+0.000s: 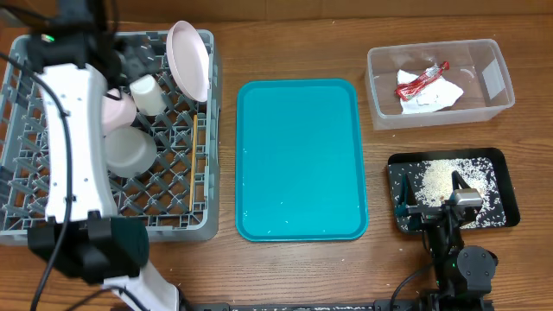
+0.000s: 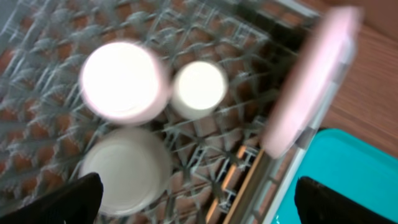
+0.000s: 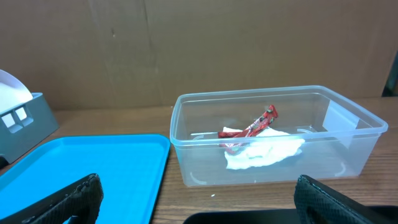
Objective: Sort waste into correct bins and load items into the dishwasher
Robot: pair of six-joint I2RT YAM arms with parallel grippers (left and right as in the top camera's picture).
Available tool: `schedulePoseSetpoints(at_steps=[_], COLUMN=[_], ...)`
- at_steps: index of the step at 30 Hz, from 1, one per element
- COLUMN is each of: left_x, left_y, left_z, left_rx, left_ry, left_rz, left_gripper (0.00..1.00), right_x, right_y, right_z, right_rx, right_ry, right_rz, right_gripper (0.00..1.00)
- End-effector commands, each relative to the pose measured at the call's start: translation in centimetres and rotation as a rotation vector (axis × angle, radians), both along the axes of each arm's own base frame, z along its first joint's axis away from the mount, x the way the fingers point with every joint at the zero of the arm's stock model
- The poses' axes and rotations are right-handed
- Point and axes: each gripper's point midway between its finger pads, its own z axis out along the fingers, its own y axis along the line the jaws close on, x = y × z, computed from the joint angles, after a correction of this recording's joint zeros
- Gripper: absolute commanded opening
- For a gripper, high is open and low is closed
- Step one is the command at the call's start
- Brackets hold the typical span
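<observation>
Dish rack [image 1: 183,226] sits at the surface's left edge. The plate [image 1: 191,59] stands on edge in its far right corner. I judge it stiff, slick and breakable, so I'd pinch the rim. The chopsticks [image 1: 196,164] lie along the rack's right wall, thin and light; best pinched mid-length. My left jaws are over the rack, wide apart and empty. My right jaws, at the near right corner, are likewise apart and empty.

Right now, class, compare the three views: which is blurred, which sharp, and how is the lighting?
Left wrist: blurred throughout, the plate smeared and the white cup blown out. Right wrist: sharp, the clear tub and red wrapper crisp. Overhead: sharp, evenly lit teal tray.
</observation>
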Motion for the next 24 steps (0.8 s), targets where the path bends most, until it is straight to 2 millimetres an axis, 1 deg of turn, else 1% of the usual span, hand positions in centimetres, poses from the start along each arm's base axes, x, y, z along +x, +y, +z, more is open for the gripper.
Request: schedulePoseSetpoints(at_steps=[1, 3, 5, 10, 13, 17, 20, 22, 24], left_x=[-1.4, -2.1, -3.3, -7.6, -9.7, -12.0, -14.5, -15.9, -16.8], left_y=[-1.4, -2.3, -2.8, -3.0, -3.2, -3.4, -3.3, -3.0, -3.3], left_z=[0.0, -1.5, -3.2, -7.7, -9.9, -12.0, -13.5, -14.1, -14.7], left_rx=[0.114, 0.137, 0.15, 0.143, 0.137, 0.14, 0.147, 0.165, 0.161], left_ry=[-0.021, -0.019, 0.0, 0.046, 0.032, -0.029, -0.025, -0.033, -0.068], left_rz=[-0.157, -0.216, -0.257, -0.27, -0.272, -0.272, -0.268, -0.256, -0.26], left_gripper=[1.0, 1.0, 1.0, 1.0, 1.0, 1.0, 1.0, 1.0, 1.0], right_x=[0.0, 0.0, 0.0, 0.0, 0.0, 0.0, 0.0, 0.0, 0.0], right_y=[0.0, 0.0, 0.0, 0.0, 0.0, 0.0, 0.0, 0.0, 0.0], right_z=[-0.2, -0.2, -0.2, -0.2, -0.2, -0.2, -0.2, -0.2, -0.2], right_rx=[0.003, 0.003, 0.003, 0.003, 0.003, 0.003, 0.003, 0.003, 0.003], right_ry=[-0.002, -0.002, -0.001, -0.002, -0.002, -0.002, -0.001, -0.002, -0.001], right_rz=[-0.006, -0.006, -0.006, -0.006, -0.006, -0.006, -0.006, -0.006, -0.006], right_gripper=[1.0, 1.0, 1.0, 1.0, 1.0, 1.0, 1.0, 1.0, 1.0])
